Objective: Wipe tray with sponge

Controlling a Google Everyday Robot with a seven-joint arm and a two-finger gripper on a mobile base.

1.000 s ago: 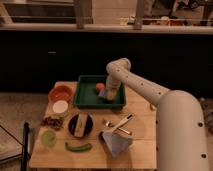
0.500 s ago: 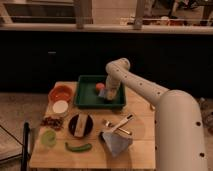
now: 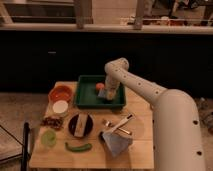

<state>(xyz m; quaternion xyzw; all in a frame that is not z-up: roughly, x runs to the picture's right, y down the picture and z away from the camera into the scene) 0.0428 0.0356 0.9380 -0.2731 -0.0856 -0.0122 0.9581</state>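
Observation:
The dark green tray (image 3: 86,95) sits at the back of the wooden table. My gripper (image 3: 108,92) reaches down from the white arm into the tray's right part. A small blue-grey sponge (image 3: 104,94) is held in the gripper's closed fingers, mostly hidden by them. An orange object (image 3: 99,86) sits in the tray just left of the gripper.
An orange bowl (image 3: 60,92) and a white cup (image 3: 60,107) stand left of the tray. A round black plate (image 3: 80,124), a green cup (image 3: 48,138), a green pepper (image 3: 78,147), cutlery (image 3: 120,125) and a grey-blue folded cloth (image 3: 116,142) lie in front.

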